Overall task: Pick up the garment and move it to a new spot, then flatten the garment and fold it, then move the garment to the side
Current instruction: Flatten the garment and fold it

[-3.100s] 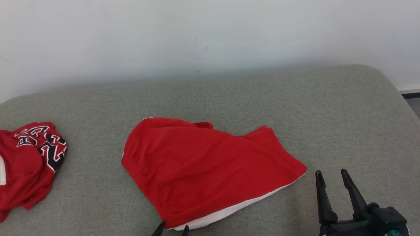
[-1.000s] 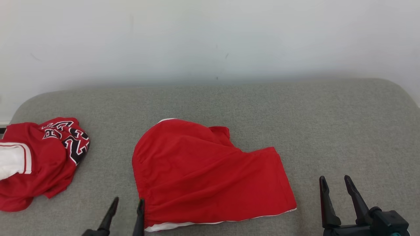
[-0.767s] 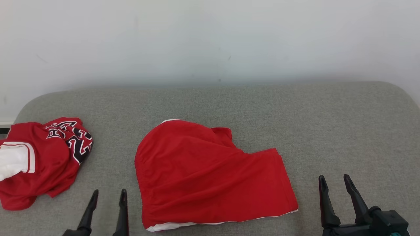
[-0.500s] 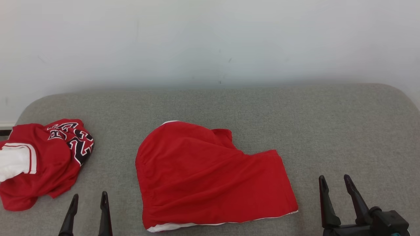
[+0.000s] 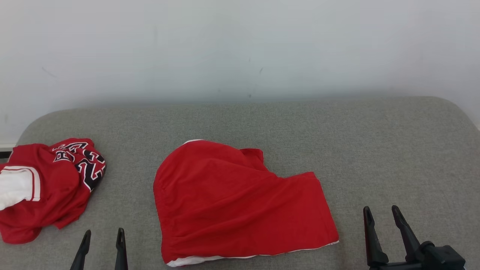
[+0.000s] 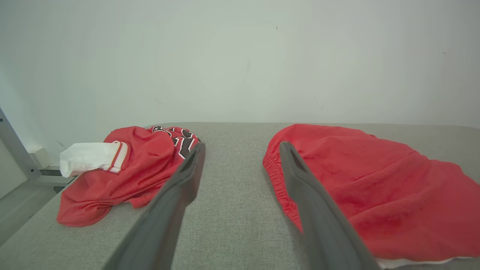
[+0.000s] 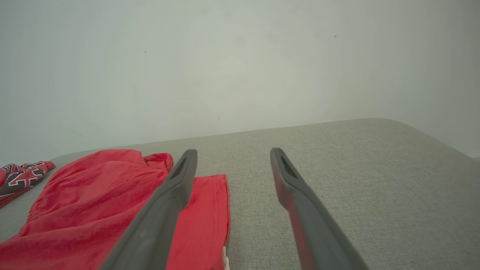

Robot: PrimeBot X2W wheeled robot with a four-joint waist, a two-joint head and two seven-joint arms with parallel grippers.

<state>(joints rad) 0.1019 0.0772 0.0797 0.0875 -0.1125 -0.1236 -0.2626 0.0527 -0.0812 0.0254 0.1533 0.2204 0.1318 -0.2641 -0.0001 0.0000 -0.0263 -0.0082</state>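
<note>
Head view has both arms low at the near edge of the grey cushion (image 5: 375, 142), fingers pointing toward the wall. The left gripper (image 5: 103, 234) sits just left of the garment (image 5: 232, 202), beside its gathered waistband corner but apart from it, fingers spread and holding nothing. The right gripper (image 5: 380, 210) sits right of the garment, off its hemmed edge with bare cushion between, fingers likewise parted and empty. The garment, red shorts with a white lining showing along the near edge, lies mostly flat between the two grippers, outside both sets of jaws. A crumpled red jersey (image 5: 48, 187) lies well left of the garment.
</note>
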